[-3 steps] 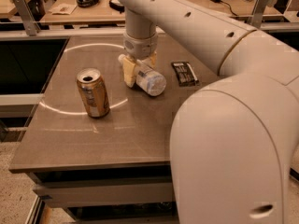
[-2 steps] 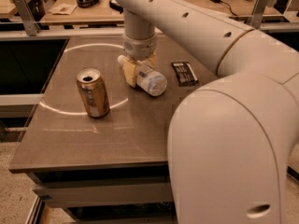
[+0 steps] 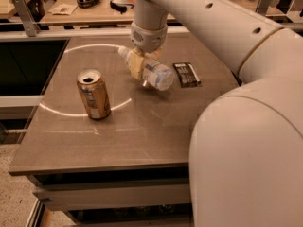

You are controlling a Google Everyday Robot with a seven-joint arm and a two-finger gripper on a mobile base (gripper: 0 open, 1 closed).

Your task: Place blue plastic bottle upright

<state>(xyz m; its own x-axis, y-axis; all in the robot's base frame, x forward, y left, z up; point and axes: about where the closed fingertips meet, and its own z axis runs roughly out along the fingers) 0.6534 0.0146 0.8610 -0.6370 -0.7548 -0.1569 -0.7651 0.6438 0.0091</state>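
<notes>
Seemingly dim; tabletop glare [image 3: 71,113] beside pincer [image 3: 142,67]

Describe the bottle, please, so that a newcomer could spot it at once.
On the brown table, look right of the gold can. There the end effector grips the bottle, tilted, cap to the left. It alone is clear plastic; the can is metal, the packet flat and dark.

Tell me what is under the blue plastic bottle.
Only bare brown tabletop and shadow show beneath the blue plastic bottle, which the gripper clasps near its neck. The bottle covers the patch right under it; contact there cannot be told.
</notes>
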